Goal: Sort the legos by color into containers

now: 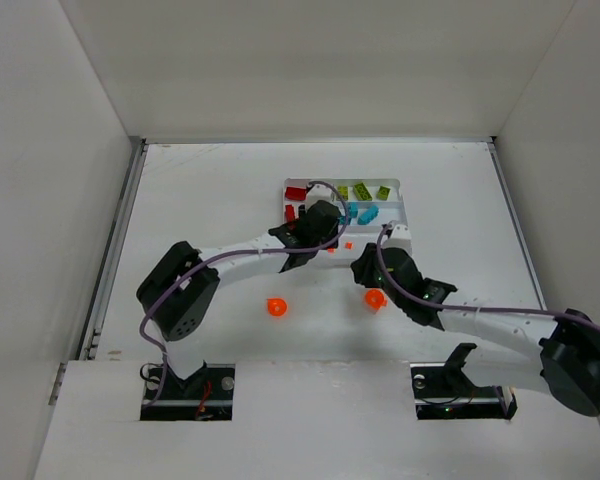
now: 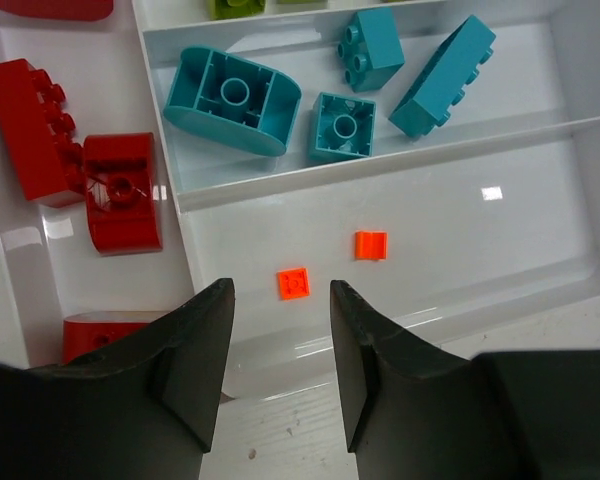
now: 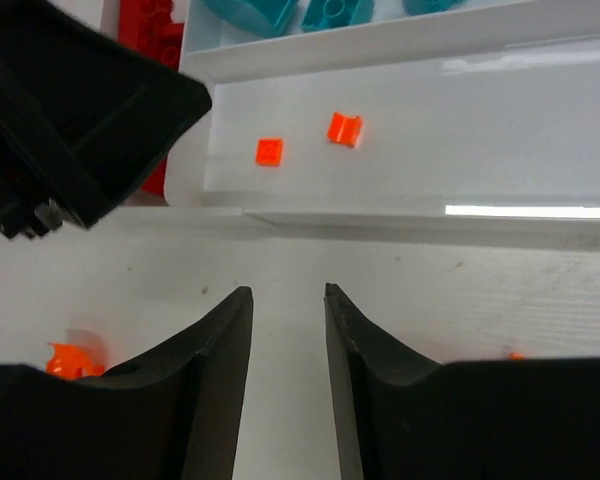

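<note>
The white tray (image 1: 401, 203) holds red legos (image 2: 40, 130) in its side slot, teal-blue legos (image 2: 235, 100) in a long slot and yellow-green legos (image 1: 363, 191) in the far slot. Two tiny orange legos (image 2: 293, 284) lie in the near slot and also show in the right wrist view (image 3: 269, 151). My left gripper (image 2: 281, 296) is open and empty over the tray's near rim (image 2: 400, 305). My right gripper (image 3: 287, 292) is open and empty over the bare table, just short of the tray (image 3: 380, 215). Two rounded orange legos (image 1: 277, 307) (image 1: 375, 299) lie on the table.
The left gripper's black body (image 3: 70, 110) sits close to the upper left of my right gripper. In the top view the two wrists (image 1: 320, 225) (image 1: 375, 265) are near each other at the tray's near edge. White walls enclose the table.
</note>
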